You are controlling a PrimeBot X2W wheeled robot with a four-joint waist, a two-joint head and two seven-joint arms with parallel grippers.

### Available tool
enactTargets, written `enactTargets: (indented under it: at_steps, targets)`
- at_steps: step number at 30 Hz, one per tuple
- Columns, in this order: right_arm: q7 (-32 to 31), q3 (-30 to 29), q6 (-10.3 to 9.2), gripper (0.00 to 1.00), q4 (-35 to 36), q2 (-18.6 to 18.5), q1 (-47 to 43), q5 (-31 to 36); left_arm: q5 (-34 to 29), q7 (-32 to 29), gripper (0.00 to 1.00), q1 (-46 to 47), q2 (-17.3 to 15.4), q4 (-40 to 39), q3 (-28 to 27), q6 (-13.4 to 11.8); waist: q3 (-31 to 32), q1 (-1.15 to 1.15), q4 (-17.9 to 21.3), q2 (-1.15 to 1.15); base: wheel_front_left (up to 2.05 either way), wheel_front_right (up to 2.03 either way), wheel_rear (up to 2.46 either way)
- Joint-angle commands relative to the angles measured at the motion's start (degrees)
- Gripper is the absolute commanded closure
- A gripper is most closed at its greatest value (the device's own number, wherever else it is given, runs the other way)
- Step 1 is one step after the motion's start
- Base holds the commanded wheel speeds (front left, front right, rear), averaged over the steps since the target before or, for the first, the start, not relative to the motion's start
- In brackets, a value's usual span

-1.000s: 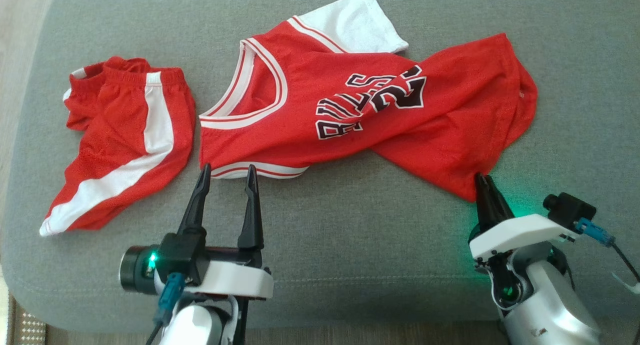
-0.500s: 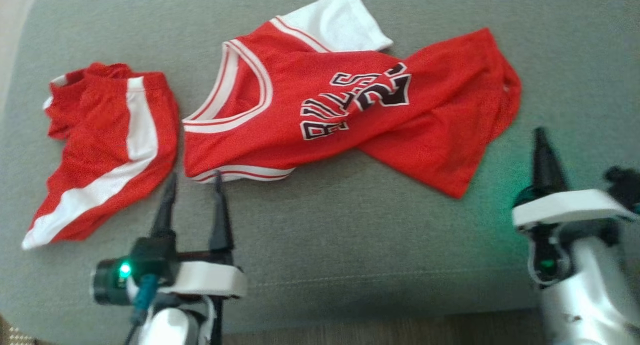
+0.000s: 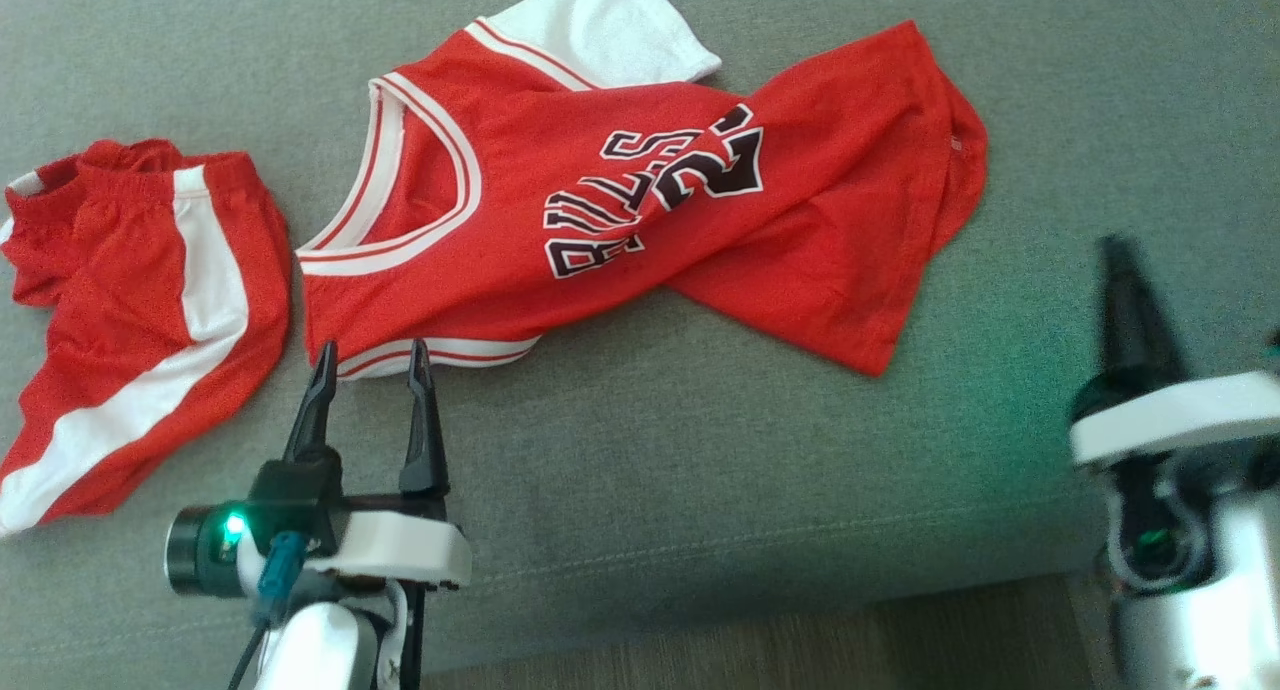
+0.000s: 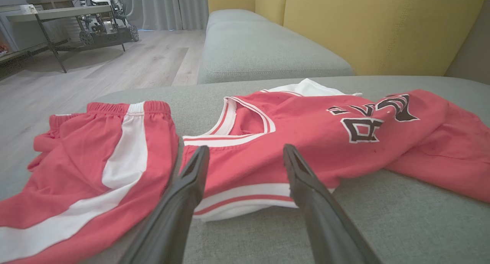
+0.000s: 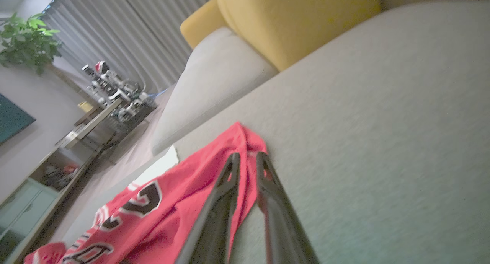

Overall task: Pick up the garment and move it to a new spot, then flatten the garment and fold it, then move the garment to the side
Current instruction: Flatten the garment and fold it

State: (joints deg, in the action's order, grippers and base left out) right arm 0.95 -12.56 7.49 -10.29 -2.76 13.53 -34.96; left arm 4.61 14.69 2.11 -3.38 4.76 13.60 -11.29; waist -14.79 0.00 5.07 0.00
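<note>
A grey sofa cushion (image 3: pixel 700 490) is the work surface, with yellow back cushions (image 4: pixel 367 26) behind it and pale wood floor (image 4: pixel 115 65) beyond. At nine o'clock in the head view lie the red-and-white shorts (image 3: pixel 130 300), rumpled, just beside the jersey. At seven o'clock the left gripper (image 3: pixel 371 350) reaches forward low over the cushion. Its fingers are spread wide with the tips at the jersey's striped armhole edge, which reads as lining up to pinch that near edge. The jersey (image 3: pixel 620 230), probably the garment meant, sprawls from centre toward one o'clock with its lettering up. Its lower half is twisted over itself and a white panel pokes out at twelve, so flattening is not yet done. At four o'clock the right gripper (image 3: pixel 1115 250), blurred, stands well apart from the hem corner, pointing toward twelve, its fingers drawn nearly together with only a slit between and nothing in them
</note>
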Motion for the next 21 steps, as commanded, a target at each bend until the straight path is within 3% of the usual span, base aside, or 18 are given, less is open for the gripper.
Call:
enactTargets:
  at_steps: [1, 2, 9, 18, 19, 21]
  targets:
    - [-0.48, 2.16, 0.0, 0.1, 1.74, -0.15, -0.9, -0.85, -0.48, 0.3, 0.0, 1.94, -0.44, -1.49, -2.1, 0.22, -0.06, 0.0, -0.2, 0.0, 0.0, 0.0, 0.0]
    - [-1.03, 3.69, 0.0, 0.0, 1.18, -0.14, -1.32, -1.66, -0.59, 0.3, 0.0, 2.14, -0.4, -1.38, -1.96, 0.34, -0.1, 0.0, -0.4, 0.0, 0.0, 0.0, 0.0]
    - [-1.36, 13.14, 0.0, 0.0, -9.02, -0.13, -0.52, -5.31, -0.48, 0.3, 0.0, 2.33, 0.14, -1.67, 0.05, 0.43, 0.14, 0.0, -3.0, 0.0, 0.0, 0.0, 0.0]
    - [-0.28, 15.23, 0.0, 0.0, -17.5, -0.12, 3.61, -13.43, 0.12, 0.3, 0.0, 2.1, 0.41, -1.99, 1.73, -0.37, 0.0, 0.0, -4.98, 0.0, 0.0, 0.0, 0.0]
    - [-0.13, 15.39, 0.0, 0.02, -17.99, -0.12, 4.03, -14.08, 0.15, 0.3, 0.0, 2.12, 0.42, -1.99, 1.82, -0.44, -0.05, 0.0, -5.12, 0.0, 0.0, 0.0, 0.0]
    - [-0.08, 15.86, 0.0, 0.22, -19.01, -0.12, 4.71, -15.21, 0.2, 0.3, 0.0, 2.17, 0.44, -2.0, 1.98, -0.52, -0.12, 0.0, -5.37, 0.0, 0.0, 0.0, 0.0]
